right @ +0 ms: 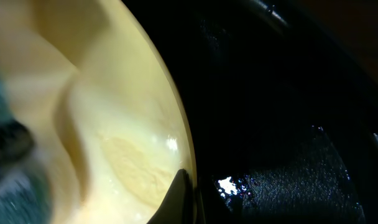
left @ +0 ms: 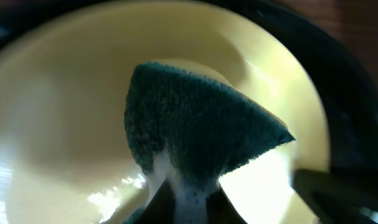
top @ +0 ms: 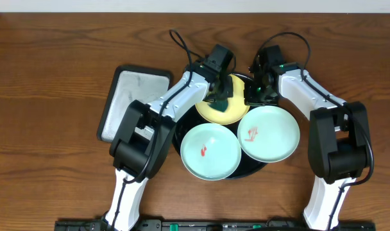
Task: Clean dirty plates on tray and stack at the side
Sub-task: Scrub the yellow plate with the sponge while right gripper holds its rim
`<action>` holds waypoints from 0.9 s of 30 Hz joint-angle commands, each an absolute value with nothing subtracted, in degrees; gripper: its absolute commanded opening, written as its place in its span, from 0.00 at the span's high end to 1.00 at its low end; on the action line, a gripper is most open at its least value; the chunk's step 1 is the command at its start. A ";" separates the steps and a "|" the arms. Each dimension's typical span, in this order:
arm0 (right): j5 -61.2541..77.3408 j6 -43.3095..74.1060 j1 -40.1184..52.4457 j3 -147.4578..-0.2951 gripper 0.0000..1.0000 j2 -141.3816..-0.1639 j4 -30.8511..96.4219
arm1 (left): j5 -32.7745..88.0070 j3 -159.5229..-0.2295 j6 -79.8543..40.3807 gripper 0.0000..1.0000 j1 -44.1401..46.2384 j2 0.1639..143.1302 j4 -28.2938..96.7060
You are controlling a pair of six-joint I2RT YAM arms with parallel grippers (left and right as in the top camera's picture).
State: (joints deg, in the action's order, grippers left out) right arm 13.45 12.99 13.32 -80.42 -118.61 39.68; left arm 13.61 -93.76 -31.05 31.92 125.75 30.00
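Note:
The yellow plate point(top: 228, 110) lies at the back of the round black tray point(top: 259, 168). My left gripper point(top: 219, 97) is shut on a dark green sponge point(left: 195, 127) and presses it onto the yellow plate point(left: 58, 124). My right gripper point(top: 254, 95) is shut on the yellow plate's right rim point(right: 176, 143), one finger inside the plate. Two mint-blue plates, one at the front point(top: 210, 151) and one at the right point(top: 269, 133), lie on the tray, each with a red smear.
A rectangular grey tray with a black rim point(top: 132, 102) lies left of the round tray on the wooden table. The black tray floor point(right: 282, 124) fills the right wrist view beside the plate.

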 commanded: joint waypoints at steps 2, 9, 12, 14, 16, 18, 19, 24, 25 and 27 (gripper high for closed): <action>10.26 12.43 12.73 -79.59 0.99 -119.33 39.83 | 24.10 -92.05 -35.73 0.92 32.82 128.49 31.75; 10.28 12.43 12.73 -79.59 0.99 -119.33 39.86 | 5.41 -92.05 -30.50 0.91 32.01 128.49 38.04; 10.28 12.45 12.73 -79.59 0.99 -119.31 39.88 | -6.00 -92.05 -25.65 0.92 30.85 128.49 38.04; 10.28 12.43 12.73 -79.59 0.99 -119.31 39.88 | -12.71 -92.05 -22.90 0.92 30.26 128.49 37.76; 10.28 12.43 12.73 -79.59 0.99 -119.31 39.92 | -17.74 -92.05 -19.59 0.92 30.00 128.49 36.82; 10.28 12.43 12.73 -79.59 0.99 -119.31 40.03 | -20.73 -92.05 -16.03 0.92 30.02 128.49 35.62; 10.28 12.43 12.73 -79.59 0.99 -119.33 40.07 | -22.02 -92.05 -14.52 0.92 30.09 128.49 35.03; 10.28 12.43 12.73 -79.59 0.99 -119.33 40.14 | -26.65 -92.18 -10.15 0.92 31.31 128.46 33.10; 10.28 12.47 12.73 -79.59 0.99 -119.31 40.16 | -26.63 -92.33 -10.09 0.92 31.64 128.46 33.06; 10.28 12.86 12.73 -79.59 0.99 -119.33 40.34 | -26.61 -92.84 -10.11 0.92 32.42 128.09 33.08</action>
